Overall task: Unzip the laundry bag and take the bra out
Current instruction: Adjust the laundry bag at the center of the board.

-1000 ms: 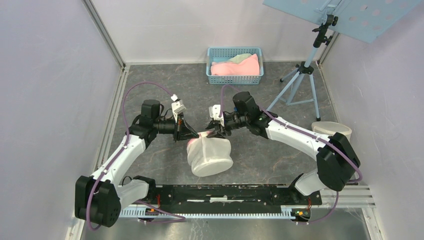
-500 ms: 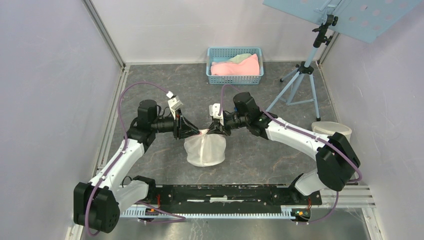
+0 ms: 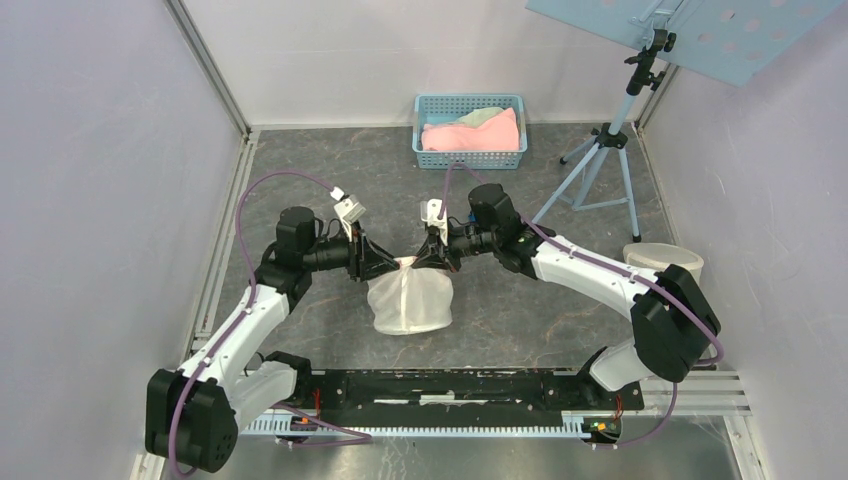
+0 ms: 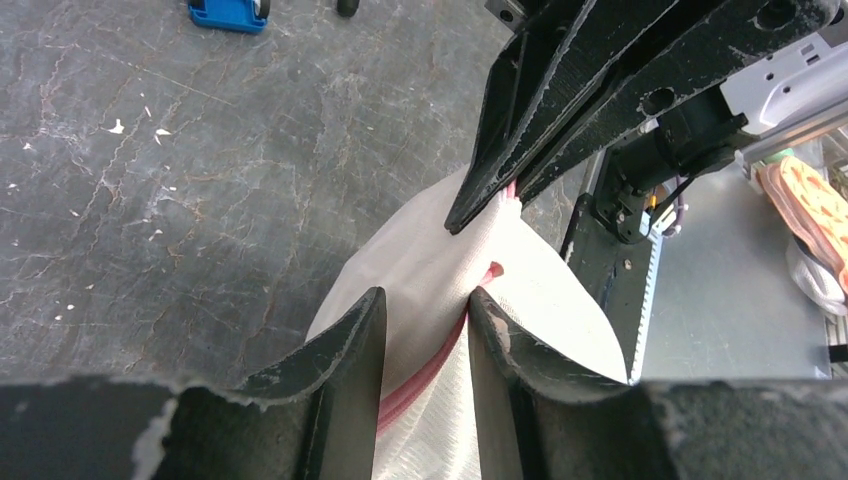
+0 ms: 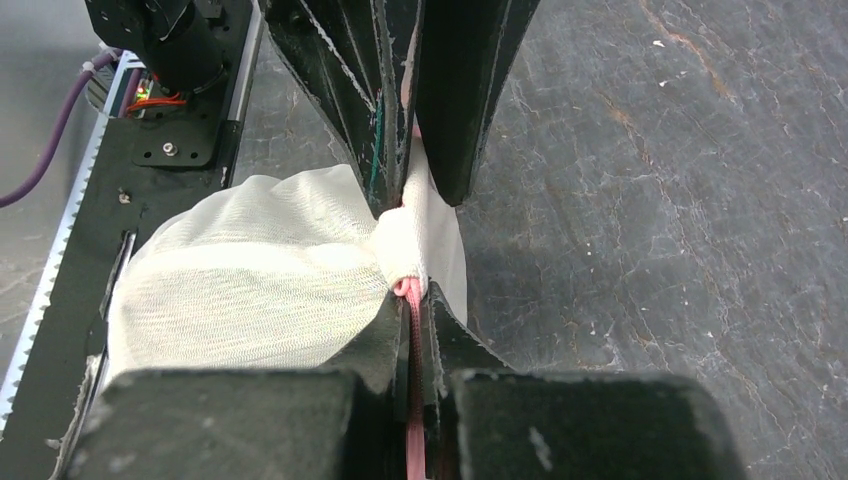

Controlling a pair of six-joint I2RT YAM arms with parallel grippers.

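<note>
The white mesh laundry bag (image 3: 408, 303) hangs bunched between my two grippers at the table's middle. Its pink zipper (image 4: 437, 372) runs along the top edge. My left gripper (image 3: 393, 265) is part open around the bag's top fabric beside the zipper, and the fabric fills the gap between its fingers (image 4: 340, 365). My right gripper (image 3: 421, 261) is shut on the pink zipper end (image 5: 411, 300), facing the left one tip to tip. It shows in the left wrist view (image 4: 492, 205), and the left gripper shows in the right wrist view (image 5: 418, 190). The bra is hidden.
A blue basket (image 3: 470, 105) with pink and pale cloth stands at the back. A tripod (image 3: 603, 160) stands at back right and a white round container (image 3: 662, 258) at the right. A black rail (image 3: 450, 388) runs along the near edge.
The bag still hangs between my grippers at about the same height and width. My left gripper has shifted slightly back. The right wrist has turned a little.
</note>
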